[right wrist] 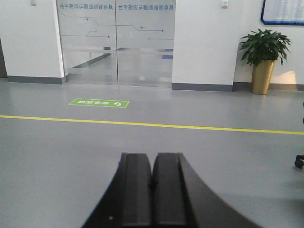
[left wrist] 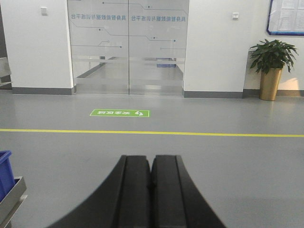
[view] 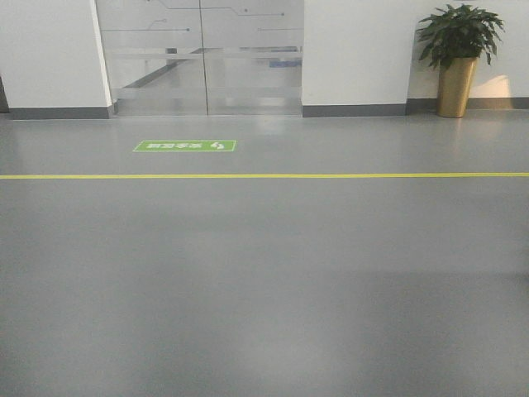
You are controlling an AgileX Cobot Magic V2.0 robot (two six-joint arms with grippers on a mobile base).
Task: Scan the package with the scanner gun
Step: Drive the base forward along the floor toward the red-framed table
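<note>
Jaws on the left gripper (left wrist: 151, 161) and the right gripper (right wrist: 152, 161) are pressed together on nothing, aimed over grey floor (left wrist: 237, 161) toward far glass doors (left wrist: 128, 47). Neither the package nor the scanner gun shows in any view, so their place cannot be told; only a blue bin (left wrist: 4, 172), cut off at the near left, is close by. Judged from the task alone, the scanner gun probably wants holding round its rigid handle, the package lightly across flat sides.
</note>
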